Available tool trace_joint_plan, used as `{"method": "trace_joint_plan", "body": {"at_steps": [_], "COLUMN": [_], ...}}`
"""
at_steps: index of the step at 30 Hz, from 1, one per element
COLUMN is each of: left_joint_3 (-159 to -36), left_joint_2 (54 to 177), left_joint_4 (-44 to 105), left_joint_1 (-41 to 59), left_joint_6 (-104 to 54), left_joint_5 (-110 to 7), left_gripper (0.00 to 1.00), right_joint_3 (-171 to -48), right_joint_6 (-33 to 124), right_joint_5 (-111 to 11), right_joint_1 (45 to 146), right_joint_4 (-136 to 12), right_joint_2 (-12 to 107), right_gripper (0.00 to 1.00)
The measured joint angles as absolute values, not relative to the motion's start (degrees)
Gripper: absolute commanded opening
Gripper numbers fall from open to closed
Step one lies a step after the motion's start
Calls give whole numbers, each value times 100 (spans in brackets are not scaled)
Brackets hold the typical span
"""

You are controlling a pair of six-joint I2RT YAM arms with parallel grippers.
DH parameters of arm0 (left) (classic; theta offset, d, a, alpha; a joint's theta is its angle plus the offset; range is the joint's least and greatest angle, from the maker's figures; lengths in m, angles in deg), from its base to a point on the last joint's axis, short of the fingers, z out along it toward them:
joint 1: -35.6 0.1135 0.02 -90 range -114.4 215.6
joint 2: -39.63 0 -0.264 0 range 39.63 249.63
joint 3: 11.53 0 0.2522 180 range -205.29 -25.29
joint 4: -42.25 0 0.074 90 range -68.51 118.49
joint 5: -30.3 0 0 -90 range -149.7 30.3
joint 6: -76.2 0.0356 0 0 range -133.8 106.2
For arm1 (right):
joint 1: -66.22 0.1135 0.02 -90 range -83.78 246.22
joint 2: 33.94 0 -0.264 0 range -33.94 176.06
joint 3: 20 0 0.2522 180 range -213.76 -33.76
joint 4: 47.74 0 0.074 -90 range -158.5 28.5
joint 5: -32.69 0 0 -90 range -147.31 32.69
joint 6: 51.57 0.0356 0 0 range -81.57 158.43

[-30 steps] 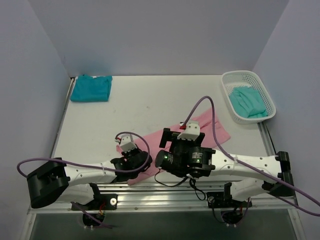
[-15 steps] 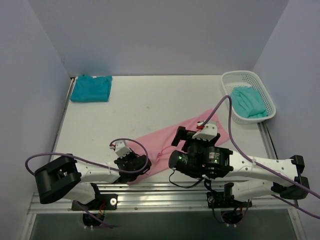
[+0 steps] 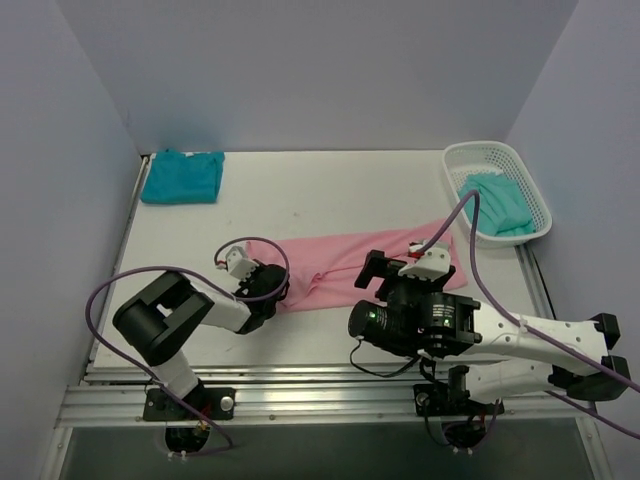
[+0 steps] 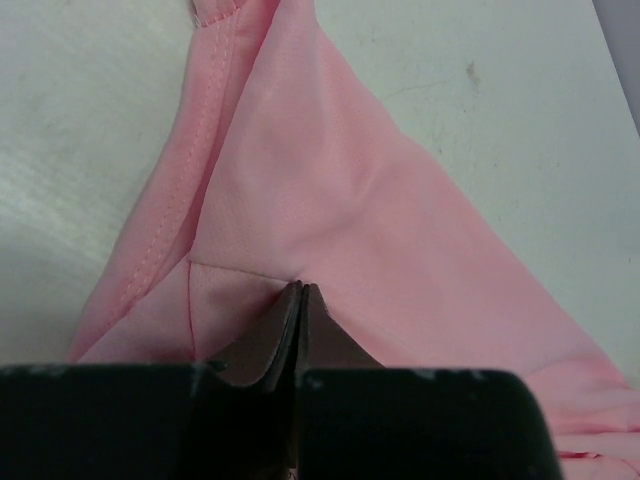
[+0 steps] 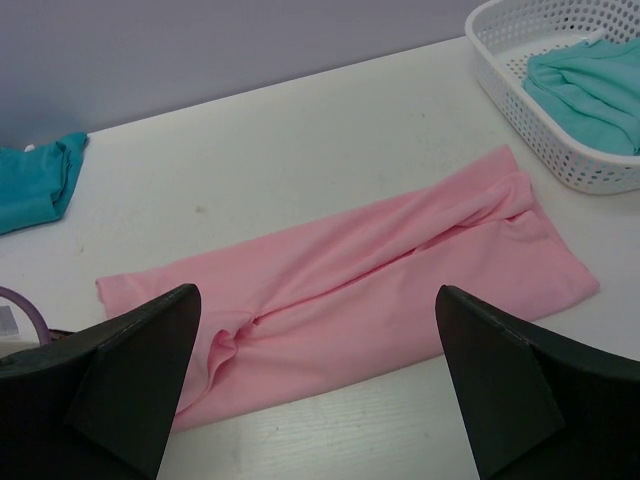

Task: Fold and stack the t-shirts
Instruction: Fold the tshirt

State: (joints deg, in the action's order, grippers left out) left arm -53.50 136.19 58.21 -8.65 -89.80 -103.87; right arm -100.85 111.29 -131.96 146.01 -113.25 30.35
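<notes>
The light pink t-shirt (image 3: 350, 265) lies on the table as a long folded strip, from left of centre to the right. My left gripper (image 3: 272, 288) is shut on its left end; in the left wrist view the closed tips (image 4: 300, 288) pinch a fold of the pink cloth (image 4: 300, 180). My right gripper (image 3: 398, 275) is open and empty, hovering over the near side of the shirt (image 5: 380, 260), its fingers (image 5: 130, 370) spread wide. The deep teal t-shirt (image 3: 182, 176) lies folded at the far left corner. The mint-teal t-shirt (image 3: 497, 205) lies crumpled in the basket.
The white mesh basket (image 3: 480, 150) stands at the far right edge and shows in the right wrist view (image 5: 500, 40). Walls close in the table on three sides. A purple cable loops over each arm.
My left gripper has pulled the shirt's left end away from the near edge, stretching it into a strip. My right arm has drawn back to the right.
</notes>
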Motion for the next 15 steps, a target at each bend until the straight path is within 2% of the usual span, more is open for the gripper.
{"method": "trace_joint_plan", "body": {"at_steps": [9, 15], "left_joint_3": [-6517, -7960], "left_joint_2": [14060, 14725], "left_joint_4": [5379, 4988], "left_joint_1": [263, 845], "left_joint_6": [-7715, -7238], "left_joint_5": [-9056, -8597], "left_gripper": [2, 2], "right_joint_3": [-10227, -10236], "right_joint_6": [10731, 10191], "right_joint_5": [-13395, -13399], "right_joint_1": [14278, 13899], "right_joint_4": [-11237, -10866], "right_joint_2": [3022, 3022], "right_gripper": [100, 100]}}
